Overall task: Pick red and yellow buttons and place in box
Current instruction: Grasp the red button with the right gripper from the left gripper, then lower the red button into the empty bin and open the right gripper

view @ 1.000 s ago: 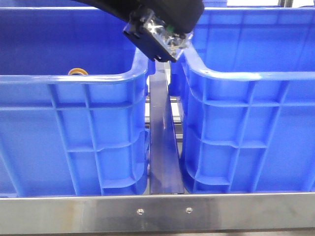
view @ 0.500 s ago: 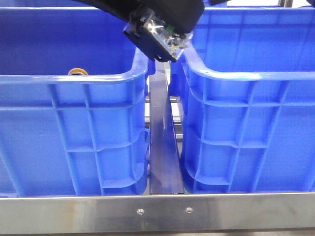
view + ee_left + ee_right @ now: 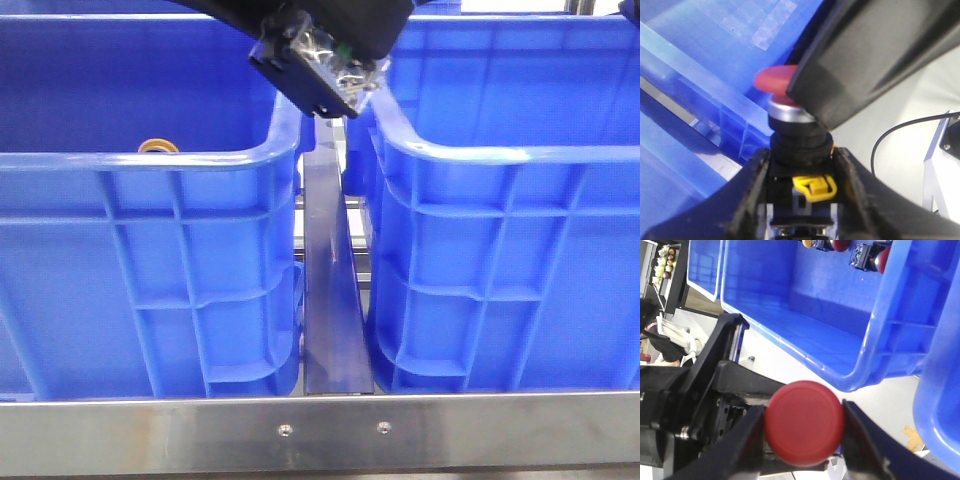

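We look over a brushed steel rail (image 3: 320, 430) with two small screws, behind which two deep blue plastic crates stand side by side, with a dark glossy metal bar (image 3: 330, 290) running back through the gap between them. Both crates have ribbed outer walls and thick rounded rims.

In our left wrist view a red button (image 3: 777, 80) sits upright in the left gripper (image 3: 802, 165): a smooth, matte red mushroom cap on a shiny silver collar, then a black ribbed body with a yellow plastic clip low down. The black fingers (image 3: 752, 190) press against the body from both sides, so the gripper is closed on it. A large black glossy part (image 3: 875, 55) overlaps one side of the cap.

In our right wrist view the right gripper (image 3: 802, 432) has its two black fingers (image 3: 745, 440) tight against either side of a round red cap (image 3: 805, 422), seen face on. This is the same button.

From the front, the button's black and clear base (image 3: 320, 65) hangs under a black arm above the gap between the left crate (image 3: 150, 250) and the right crate (image 3: 510, 260). A yellow-orange ring shape (image 3: 157, 146) peeks over the near rim inside the left crate. Several more buttons (image 3: 867, 255) lie on the floor of a crate (image 3: 805, 320) in the right wrist view.
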`<action>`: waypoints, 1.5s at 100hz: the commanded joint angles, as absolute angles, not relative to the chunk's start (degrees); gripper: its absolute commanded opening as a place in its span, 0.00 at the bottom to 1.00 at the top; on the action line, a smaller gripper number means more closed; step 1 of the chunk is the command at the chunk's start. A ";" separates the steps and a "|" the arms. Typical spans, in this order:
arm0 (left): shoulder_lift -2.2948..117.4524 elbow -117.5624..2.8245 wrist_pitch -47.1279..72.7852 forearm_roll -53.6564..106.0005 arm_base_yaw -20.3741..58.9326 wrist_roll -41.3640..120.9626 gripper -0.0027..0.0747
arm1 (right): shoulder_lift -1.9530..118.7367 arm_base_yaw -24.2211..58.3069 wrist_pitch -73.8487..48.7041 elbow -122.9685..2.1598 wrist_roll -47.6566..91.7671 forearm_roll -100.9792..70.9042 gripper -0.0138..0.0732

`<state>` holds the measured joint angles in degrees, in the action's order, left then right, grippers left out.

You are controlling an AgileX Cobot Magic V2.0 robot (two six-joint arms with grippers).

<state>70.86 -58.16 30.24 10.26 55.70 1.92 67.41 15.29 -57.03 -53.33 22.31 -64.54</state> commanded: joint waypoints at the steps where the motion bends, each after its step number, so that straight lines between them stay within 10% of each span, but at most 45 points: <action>1: 69.57 -59.75 26.58 11.17 56.09 1.84 0.14 | 66.25 15.40 -58.27 -55.35 23.13 -70.37 0.33; 38: 69.57 -59.75 26.99 11.17 56.09 1.84 0.69 | 65.85 12.80 -58.93 -56.02 23.46 -70.07 0.33; 78: 69.57 -59.75 26.88 11.17 56.09 1.84 0.68 | 65.85 -2.77 -55.58 -65.50 32.95 -57.11 0.33; 150: 69.57 -59.75 25.81 11.17 56.09 1.84 0.68 | 81.82 5.30 -3.89 -58.67 48.54 -52.50 0.33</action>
